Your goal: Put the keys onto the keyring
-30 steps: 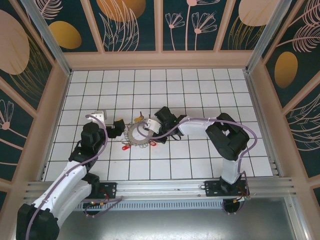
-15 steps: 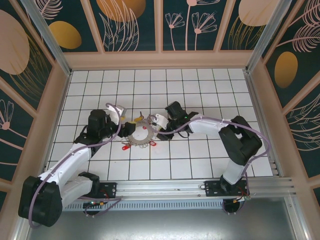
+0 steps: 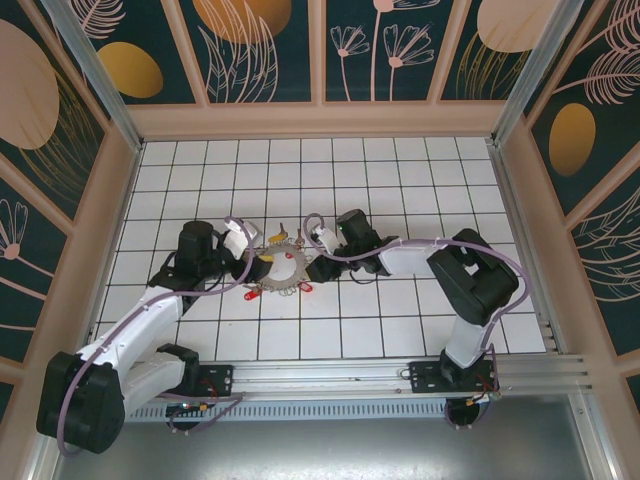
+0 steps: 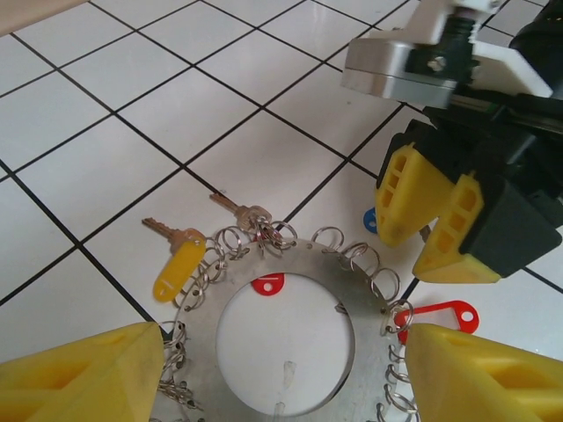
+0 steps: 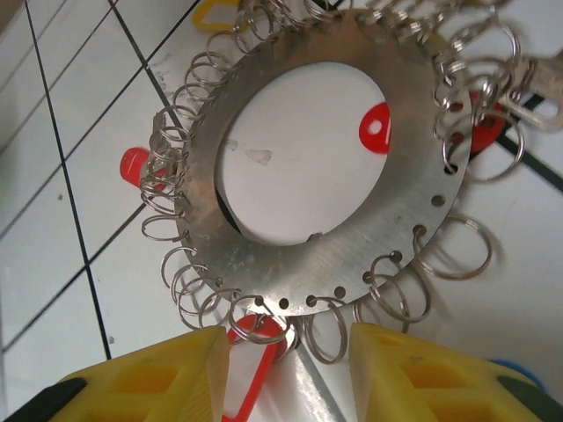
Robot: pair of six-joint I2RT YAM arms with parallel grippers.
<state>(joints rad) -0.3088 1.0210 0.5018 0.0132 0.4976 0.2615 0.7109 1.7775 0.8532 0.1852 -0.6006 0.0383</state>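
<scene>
keyring (image 4: 290, 338) flat on tiles, left gripper (image 4: 281, 374) hovering, right gripper (image 5: 286, 369) beside.

White tiled floor (image 3: 400, 170) between floral-patterned walls (image 3: 260, 45).

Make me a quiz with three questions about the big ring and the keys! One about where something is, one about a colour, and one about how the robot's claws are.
1. Where is the keyring?
A. On the white tiled floor between the two grippers
B. Hanging on the back wall
C. Lifted high in the air

2. What colour is the tag on the key lying at the ring's left edge in the left wrist view?
A. Green
B. Yellow
C. Black

3. How do the fingers of the right gripper stand?
A. Shut tight together
B. Apart, with a gap between them
C. Folded away behind the arm

Answers:
1 A, the ring lies flat on the tiles with the left gripper on one side and the right on the other.
2 B, its plastic tag is plainly yellow.
3 B, the right wrist view shows floor and small rings between its fingers.
</scene>
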